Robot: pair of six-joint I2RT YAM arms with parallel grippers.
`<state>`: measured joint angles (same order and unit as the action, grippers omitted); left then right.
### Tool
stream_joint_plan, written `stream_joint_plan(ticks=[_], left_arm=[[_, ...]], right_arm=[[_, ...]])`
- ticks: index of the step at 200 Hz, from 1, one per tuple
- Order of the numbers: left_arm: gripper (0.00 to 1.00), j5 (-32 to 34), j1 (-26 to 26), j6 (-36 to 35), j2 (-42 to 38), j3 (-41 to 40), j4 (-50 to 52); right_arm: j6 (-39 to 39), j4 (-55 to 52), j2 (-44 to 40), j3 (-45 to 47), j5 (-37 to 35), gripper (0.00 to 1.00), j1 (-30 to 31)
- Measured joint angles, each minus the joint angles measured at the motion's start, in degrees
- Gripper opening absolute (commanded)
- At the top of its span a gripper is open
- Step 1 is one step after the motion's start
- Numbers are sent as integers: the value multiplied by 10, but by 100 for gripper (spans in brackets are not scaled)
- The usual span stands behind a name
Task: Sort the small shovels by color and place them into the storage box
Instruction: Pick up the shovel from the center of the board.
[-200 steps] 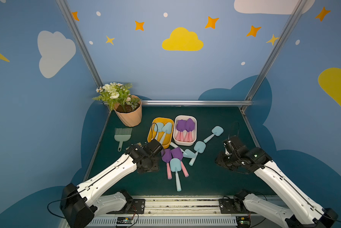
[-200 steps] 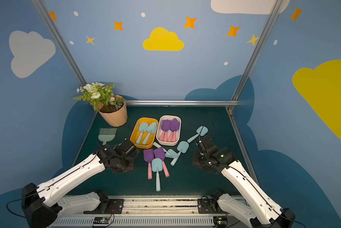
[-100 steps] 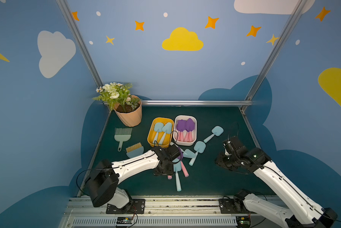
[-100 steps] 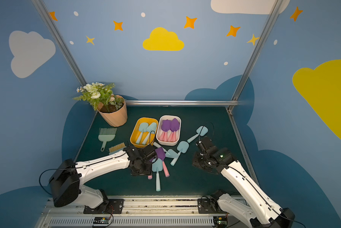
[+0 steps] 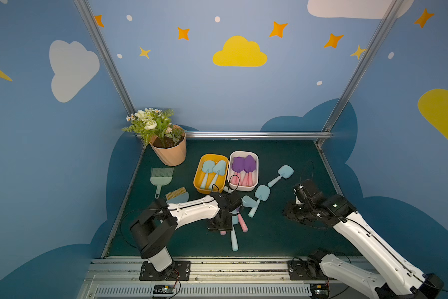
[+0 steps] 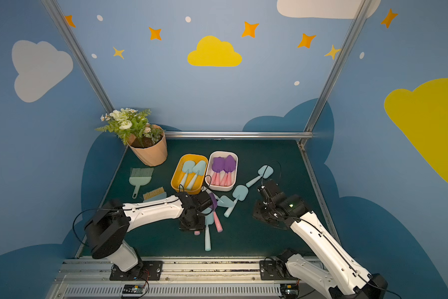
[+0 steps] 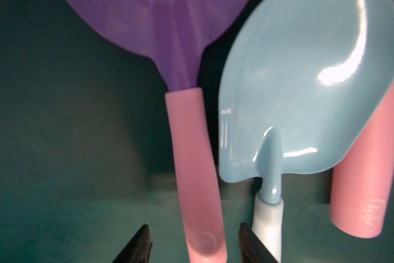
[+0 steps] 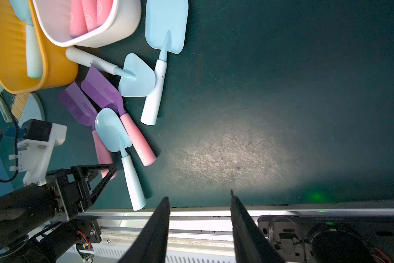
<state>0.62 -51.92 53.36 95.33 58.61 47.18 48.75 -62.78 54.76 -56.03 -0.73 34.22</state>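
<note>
Ribbed peach pot (image 5: 169, 154), green brush (image 5: 161, 176), tan brush (image 5: 177, 194) at left. The left fingers (image 7: 139, 248) stand apart astride the pink handle (image 7: 191, 159) of a purple shovel (image 7: 164, 34) in a glossy heap (image 8: 111, 132) before yellow tub (image 5: 197, 178) and white tub (image 5: 256, 170), both holding shovels (image 5: 208, 167). The right fingers (image 8: 159, 227) gape empty over the scuffed green table (image 8: 225, 148), blue cloud-painted walls (image 5: 217, 103) around

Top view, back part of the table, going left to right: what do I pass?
peach flowerpot → yellow tub → white tub → lone blue shovel
</note>
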Motion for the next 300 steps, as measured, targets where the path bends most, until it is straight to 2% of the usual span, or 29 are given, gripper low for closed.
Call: stream_joint_plan(ticks=[70,181,233,300], left_arm=[[45,3,8,-23,26,17,6],[28,2,29,-41,36,23,23],[30,2,33,-41,36,22,29],[23,-5,33,-42,49,22,28]], right_arm=[[-2,0,1,0,2,45,0],[-6,5,6,0,4,45,0],[-8,5,6,0,5,45,0],[-8,6,6,2,5,45,0]])
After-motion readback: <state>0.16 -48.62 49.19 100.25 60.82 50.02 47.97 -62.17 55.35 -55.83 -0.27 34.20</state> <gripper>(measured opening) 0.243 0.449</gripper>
